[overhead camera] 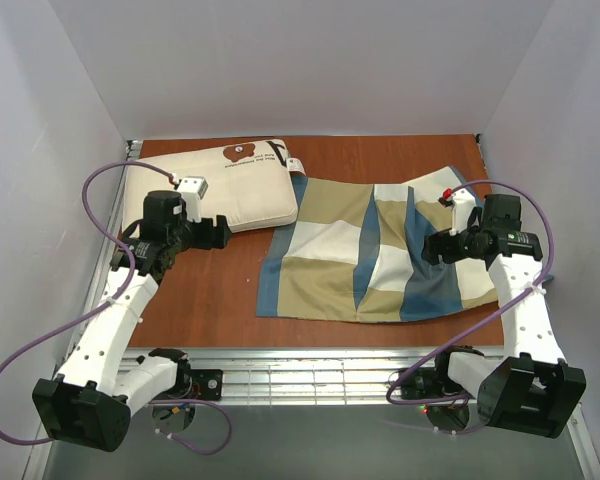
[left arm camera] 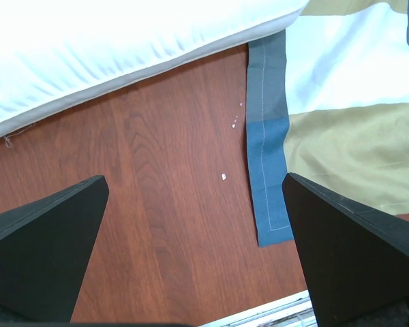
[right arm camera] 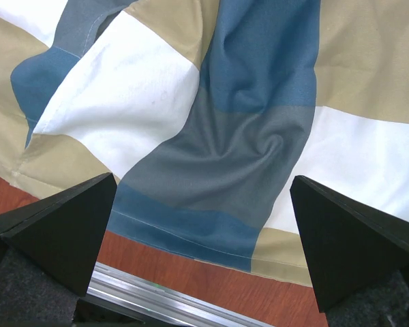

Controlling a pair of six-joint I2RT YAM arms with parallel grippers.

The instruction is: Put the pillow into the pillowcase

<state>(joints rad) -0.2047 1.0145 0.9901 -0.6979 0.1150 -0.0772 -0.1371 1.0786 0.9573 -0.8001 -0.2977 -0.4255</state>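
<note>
The pillowcase (overhead camera: 370, 255) lay spread flat on the table (overhead camera: 210, 290), rumpled along its right side. The pillow (overhead camera: 235, 190) sat at the pillowcase's far-left corner, touching it, with its long axis running left to right. The left fingers (left arm camera: 48, 245), spread wide and empty, hung over bare table just left of the pillowcase's left hem, with the pillow just beyond them, so the left arm was judged nearer the pillow. The right fingers (right arm camera: 354, 238), equally wide and empty, were over the pillowcase's right part, by its near hem. Only the overhead view showed the pillow's bear-head mark. The right wrist view alone showed a twisted crease. Which pillowcase edge opens could not be told.
</note>
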